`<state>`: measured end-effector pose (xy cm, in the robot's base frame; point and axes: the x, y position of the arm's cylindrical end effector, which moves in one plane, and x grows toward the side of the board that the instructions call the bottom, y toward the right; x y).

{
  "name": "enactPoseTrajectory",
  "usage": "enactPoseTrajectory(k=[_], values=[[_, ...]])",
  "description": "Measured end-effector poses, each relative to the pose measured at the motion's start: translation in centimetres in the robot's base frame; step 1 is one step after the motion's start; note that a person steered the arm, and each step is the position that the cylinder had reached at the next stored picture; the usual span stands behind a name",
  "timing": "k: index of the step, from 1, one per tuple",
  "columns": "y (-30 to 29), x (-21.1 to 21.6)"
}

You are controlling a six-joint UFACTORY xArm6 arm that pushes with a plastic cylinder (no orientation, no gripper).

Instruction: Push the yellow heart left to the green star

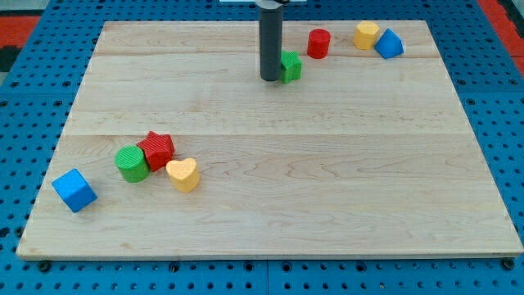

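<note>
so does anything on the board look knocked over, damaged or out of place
Nothing stands out. All the blocks sit flat on the wooden board, none tipped or damaged. The yellow heart block lies at the lower left beside the red star block, and my tip rests against the green star block.

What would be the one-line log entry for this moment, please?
tip: touching green star, its left | yellow heart: bottom-left, beside red star | push: not begun
</note>
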<state>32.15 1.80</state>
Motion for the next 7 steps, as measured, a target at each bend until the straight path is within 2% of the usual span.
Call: enactPoseTrajectory(k=[2, 3, 4, 5, 6, 7], values=[[9.0, -0.2], [10.1, 5.2], [5.8, 14.6], [-1.0, 22.7], [-10.3, 27.7], [-13.0, 24.1]])
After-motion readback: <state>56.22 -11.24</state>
